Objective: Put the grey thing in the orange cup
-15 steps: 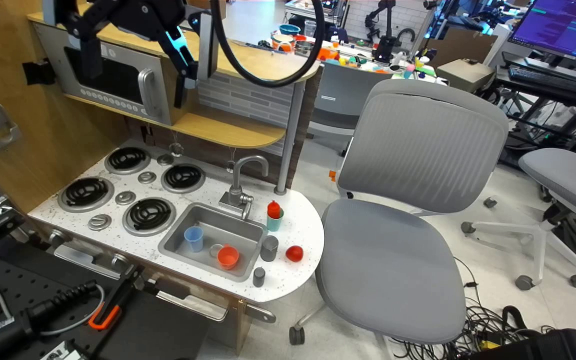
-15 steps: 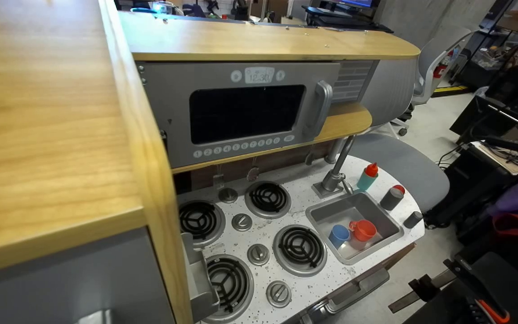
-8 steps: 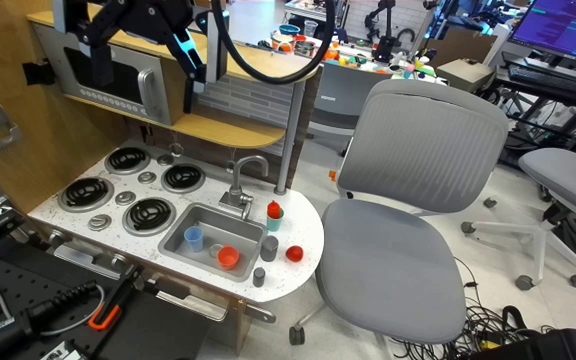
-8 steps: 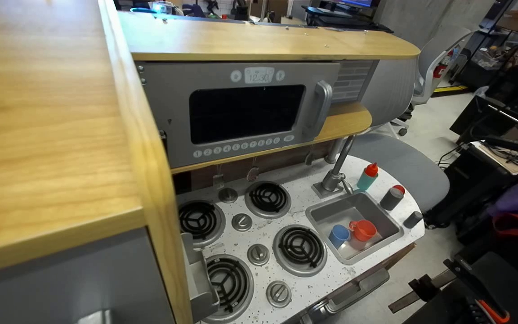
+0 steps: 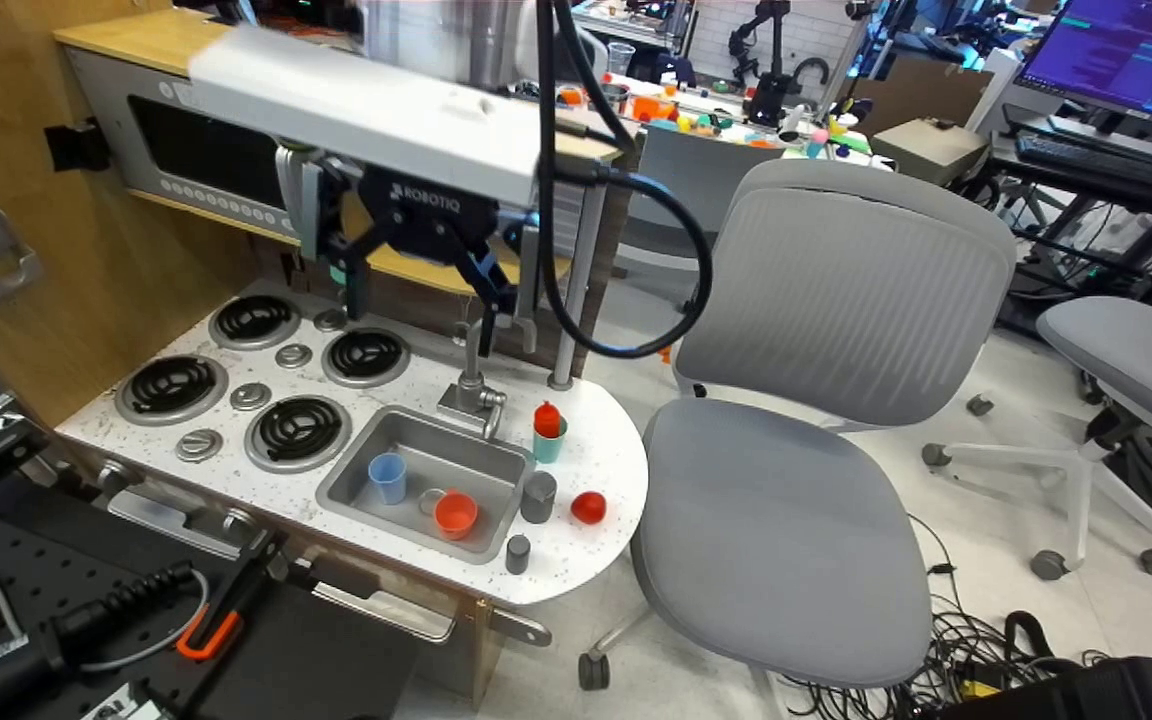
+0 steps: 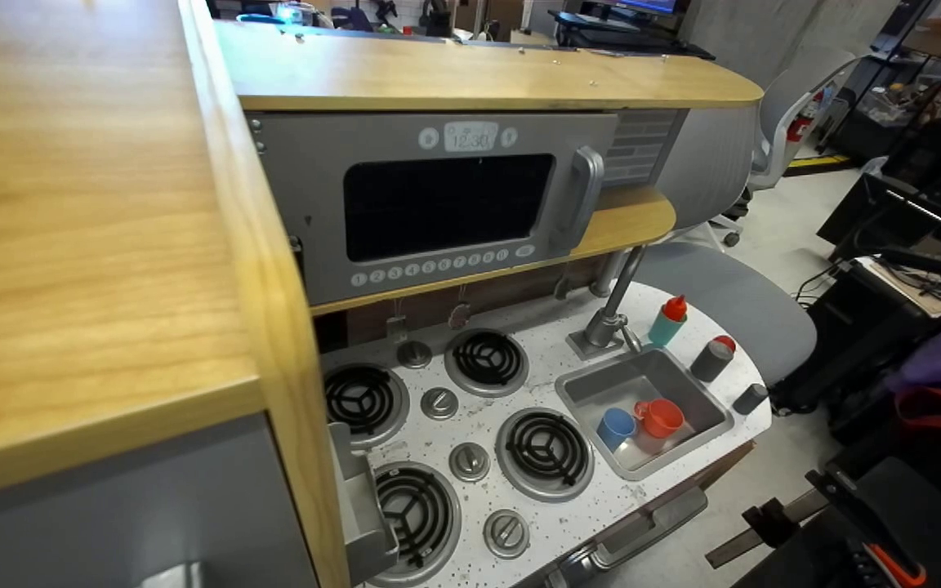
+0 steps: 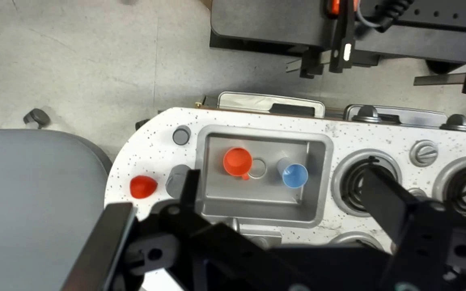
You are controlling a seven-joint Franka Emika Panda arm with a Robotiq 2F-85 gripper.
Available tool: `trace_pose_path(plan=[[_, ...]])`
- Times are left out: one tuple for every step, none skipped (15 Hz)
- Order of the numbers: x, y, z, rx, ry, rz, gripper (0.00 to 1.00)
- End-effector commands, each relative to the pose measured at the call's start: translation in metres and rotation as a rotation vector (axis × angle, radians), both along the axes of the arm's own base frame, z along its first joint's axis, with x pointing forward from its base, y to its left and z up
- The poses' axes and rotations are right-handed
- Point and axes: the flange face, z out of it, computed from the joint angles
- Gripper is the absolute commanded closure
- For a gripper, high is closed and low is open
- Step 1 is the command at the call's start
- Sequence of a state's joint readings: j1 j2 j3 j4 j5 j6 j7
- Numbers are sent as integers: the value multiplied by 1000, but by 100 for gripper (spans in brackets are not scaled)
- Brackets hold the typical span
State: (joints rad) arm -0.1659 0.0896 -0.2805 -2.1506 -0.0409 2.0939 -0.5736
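1. The black Robotiq gripper (image 5: 421, 320) hangs upper left of centre in an exterior view, its jaws spread wide.
2. The small dark grey stubby cylinder (image 5: 518, 554) stands upright on the white speckled tabletop (image 5: 581, 565), low and near mid-frame in an exterior view, just outside the grey rectangular sink basin (image 7: 257, 209).
3. The orange-red plastic cup (image 7: 237, 161) sits inside the basin, near mid-frame in the wrist view; a blue plastic cup (image 7: 295, 176) is to its right.
4. Left of the basin there, a larger grey cylinder (image 7: 175, 182) is partly hidden by the gripper; a red rounded piece (image 7: 143, 186) lies further left.
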Motion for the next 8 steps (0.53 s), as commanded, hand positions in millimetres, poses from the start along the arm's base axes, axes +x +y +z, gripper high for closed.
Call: trace_pose_path(plan=[[20, -24, -48, -38, 65, -37, 0], [22, -32, -63, -37, 86, -46, 0], [24, -38, -74, -42, 90, -47, 0], [27, -45, -87, -49, 84, -38, 0], [31, -52, -97, -67, 65, -34, 0], [34, -60, -109, -87, 46, -24, 0], [37, -66, -119, -103, 28, -15, 0], [37, -74, -129, -108, 3, -10, 0]])
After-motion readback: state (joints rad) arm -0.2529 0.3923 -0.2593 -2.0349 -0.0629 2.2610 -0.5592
